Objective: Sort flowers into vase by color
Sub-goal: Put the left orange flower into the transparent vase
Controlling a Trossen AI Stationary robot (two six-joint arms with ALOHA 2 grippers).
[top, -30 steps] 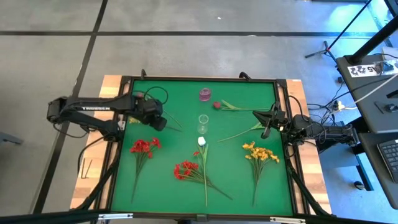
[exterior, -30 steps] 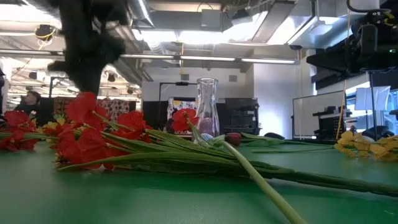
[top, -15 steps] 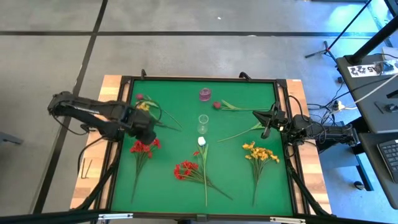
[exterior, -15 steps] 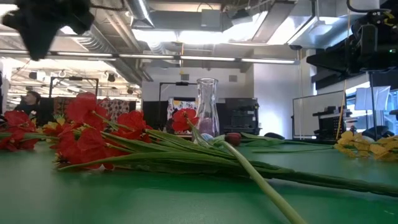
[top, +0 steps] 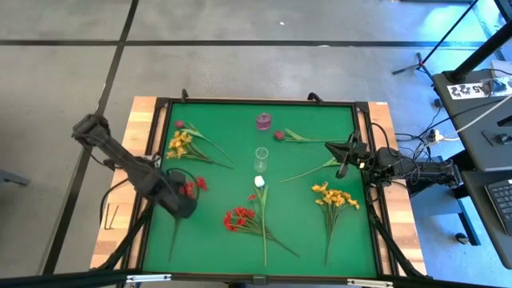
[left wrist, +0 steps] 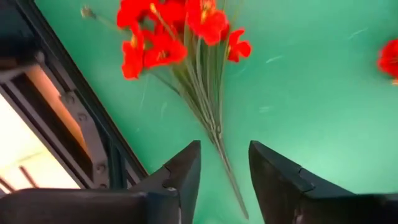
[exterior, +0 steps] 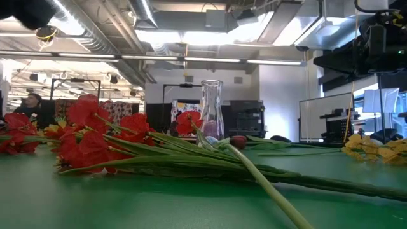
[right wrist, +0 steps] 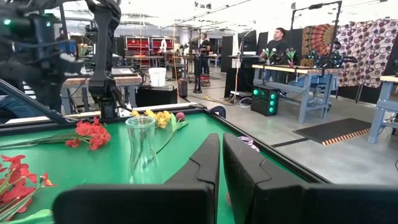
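Note:
My left gripper [top: 182, 206] hovers open over the left red bunch [top: 186, 187]. In the left wrist view its fingers stand on either side of that bunch's green stems [left wrist: 214, 134] without touching them [left wrist: 224, 171]. My right gripper [top: 344, 162] waits shut at the table's right edge [right wrist: 221, 163]. A clear glass vase [top: 260, 158] stands upright mid-table [exterior: 212, 108], and a small purple vase [top: 264, 121] stands behind it. A second red bunch [top: 238, 218], a white tulip [top: 259, 182], yellow bunches [top: 334, 196] [top: 181, 142] and a dark pink bud [top: 278, 135] lie flat.
A raised dark frame [top: 152, 200] rims the green mat, close to the left gripper. A loose green stem [top: 308, 170] lies near the right gripper. Bare mat shows at the far right corner and along the near edge. People and benches stand beyond the table.
My left arm has swung from the far left corner toward the near edge, ending over the left red bunch. The yellow bunch with a pink bud that it covered now lies in plain sight at the far left. The right arm has kept still.

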